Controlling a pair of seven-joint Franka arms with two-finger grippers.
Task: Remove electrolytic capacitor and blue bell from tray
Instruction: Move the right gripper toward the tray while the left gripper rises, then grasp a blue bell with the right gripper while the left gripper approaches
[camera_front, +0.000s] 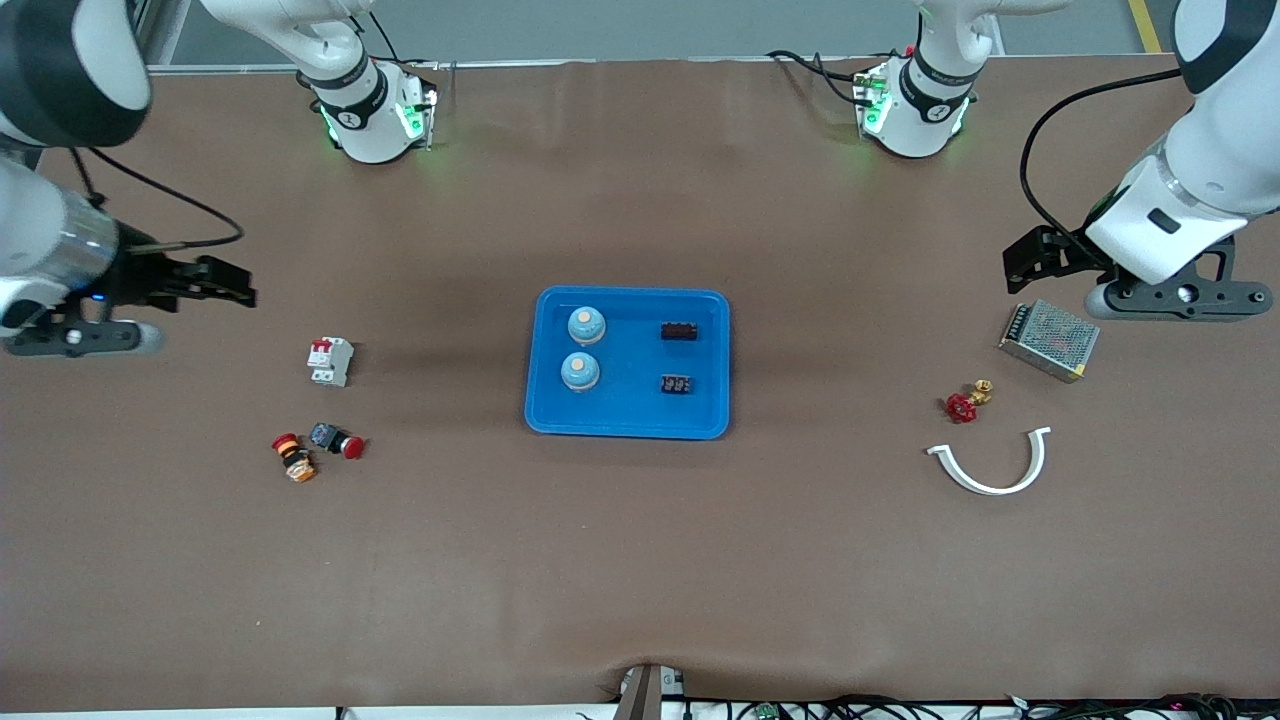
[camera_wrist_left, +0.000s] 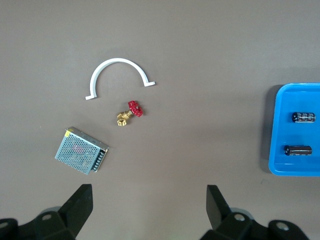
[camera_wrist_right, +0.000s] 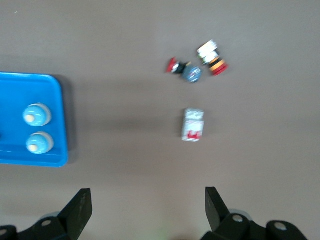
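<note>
A blue tray (camera_front: 630, 412) lies mid-table. In it are two blue bells with beige buttons (camera_front: 585, 324) (camera_front: 580, 371) and two black capacitors (camera_front: 678, 330) (camera_front: 676, 384). My left gripper (camera_front: 1030, 262) is open and empty over bare table beside a metal power supply at the left arm's end. My right gripper (camera_front: 228, 283) is open and empty over bare table at the right arm's end. The left wrist view shows its gripper (camera_wrist_left: 149, 192), the tray (camera_wrist_left: 285, 165) and the capacitors (camera_wrist_left: 303, 117). The right wrist view shows its gripper (camera_wrist_right: 148, 195), the tray (camera_wrist_right: 15, 100) and the bells (camera_wrist_right: 36, 115).
A power supply (camera_front: 1048, 339), a red-handled brass valve (camera_front: 965, 402) and a white curved clip (camera_front: 992, 465) lie toward the left arm's end. A white circuit breaker (camera_front: 330, 361) and two push buttons (camera_front: 337, 440) (camera_front: 293, 457) lie toward the right arm's end.
</note>
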